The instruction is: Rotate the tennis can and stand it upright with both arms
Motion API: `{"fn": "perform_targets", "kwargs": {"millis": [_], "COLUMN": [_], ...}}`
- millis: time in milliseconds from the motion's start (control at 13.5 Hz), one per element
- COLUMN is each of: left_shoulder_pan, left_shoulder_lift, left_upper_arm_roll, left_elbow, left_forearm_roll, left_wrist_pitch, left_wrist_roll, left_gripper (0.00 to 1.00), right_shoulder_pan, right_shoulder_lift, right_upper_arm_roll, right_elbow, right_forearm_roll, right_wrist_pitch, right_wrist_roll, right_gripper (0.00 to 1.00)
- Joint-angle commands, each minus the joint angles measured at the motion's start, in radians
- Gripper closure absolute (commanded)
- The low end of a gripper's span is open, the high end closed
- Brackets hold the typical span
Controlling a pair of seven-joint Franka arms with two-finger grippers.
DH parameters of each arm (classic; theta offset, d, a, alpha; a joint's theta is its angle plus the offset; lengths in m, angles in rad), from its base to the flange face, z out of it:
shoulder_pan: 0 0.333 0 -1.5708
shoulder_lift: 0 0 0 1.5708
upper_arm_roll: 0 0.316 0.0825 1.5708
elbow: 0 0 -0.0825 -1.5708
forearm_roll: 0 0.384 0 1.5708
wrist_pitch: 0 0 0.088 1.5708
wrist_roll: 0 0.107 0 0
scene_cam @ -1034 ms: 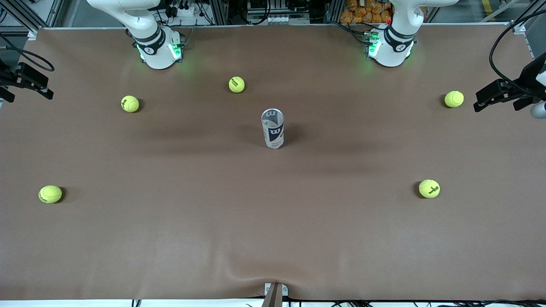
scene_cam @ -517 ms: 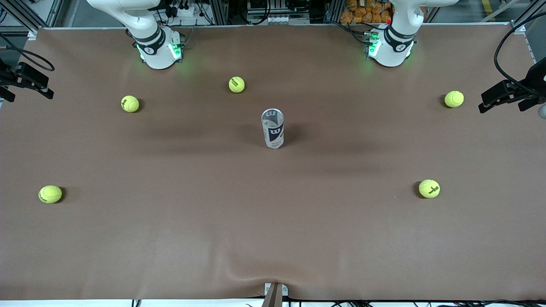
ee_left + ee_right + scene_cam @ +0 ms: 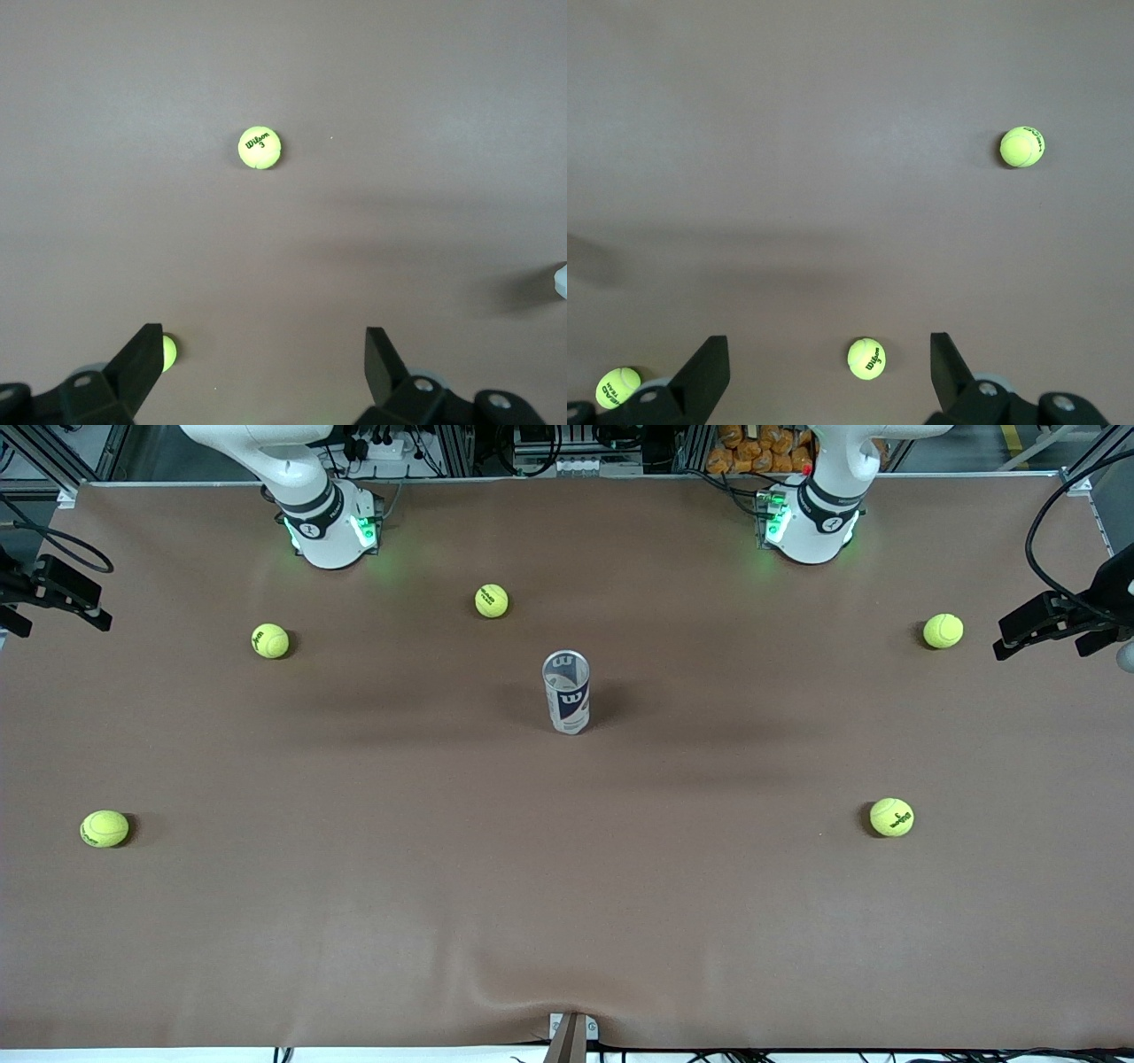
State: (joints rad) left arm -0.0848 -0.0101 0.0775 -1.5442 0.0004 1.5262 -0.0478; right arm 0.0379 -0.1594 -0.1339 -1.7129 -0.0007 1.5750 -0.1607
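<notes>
The tennis can point(image 3: 567, 695) stands upright in the middle of the table, its silver rim on top and its blue label toward the front camera. My left gripper point(image 3: 1036, 638) hangs open over the table edge at the left arm's end, beside a tennis ball point(image 3: 943, 631). In the left wrist view the left gripper point(image 3: 263, 354) has only bare mat between its fingers. My right gripper point(image 3: 58, 615) hangs open at the right arm's end of the table. In the right wrist view the right gripper point(image 3: 830, 359) is high over a ball point(image 3: 866, 359).
Several tennis balls lie scattered on the brown mat point(image 3: 567, 886): one point(image 3: 492, 600) near the arm bases, two out toward the left and right ends, and two nearer the front camera. A mat wrinkle point(image 3: 532, 979) runs along the front edge.
The left gripper has drawn slightly farther out toward the table's end. The can, the balls and the right gripper have not moved.
</notes>
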Motion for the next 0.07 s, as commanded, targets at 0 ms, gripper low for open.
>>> {"fn": "perform_targets", "kwargs": {"millis": [0], "left_shoulder_pan": [-0.006], "left_shoulder_lift": [-0.01], "left_upper_arm_roll": [0.001], "left_elbow": [-0.007], "left_forearm_roll": [-0.002], "left_wrist_pitch": [0.005], "left_wrist_roll": [0.0], "left_gripper": [0.0], "right_shoulder_pan": [0.0], "right_shoulder_lift": [-0.011], "right_upper_arm_roll": [0.0], "right_elbow": [-0.013], "right_forearm_roll": [0.01], "right_wrist_pitch": [-0.001], "right_wrist_roll": [0.001], "right_gripper": [0.0]}}
